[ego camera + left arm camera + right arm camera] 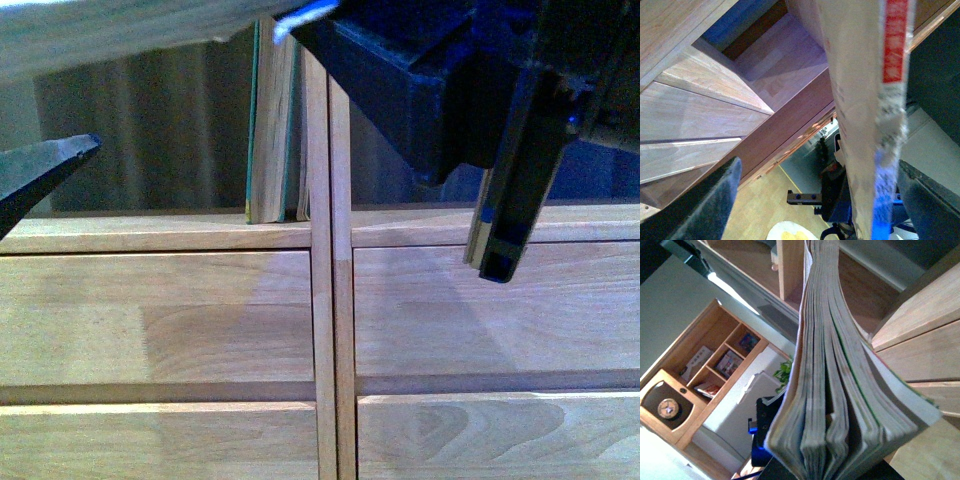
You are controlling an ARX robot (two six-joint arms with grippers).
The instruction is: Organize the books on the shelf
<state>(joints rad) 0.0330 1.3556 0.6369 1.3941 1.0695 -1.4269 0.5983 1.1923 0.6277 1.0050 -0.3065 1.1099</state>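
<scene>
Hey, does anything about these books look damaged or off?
Yes. The paperback has a frayed, ragged spine edge below its red mark. The book at the right gripper has pages that gape apart in clumps instead of lying flat together.

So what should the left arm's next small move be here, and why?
Probably ease the paperback down toward the left bay, beside the teal book. The paperback sits between the left fingers, above the shelf, while the teal book already stands upright against the central upright, with free space to its left.
</scene>
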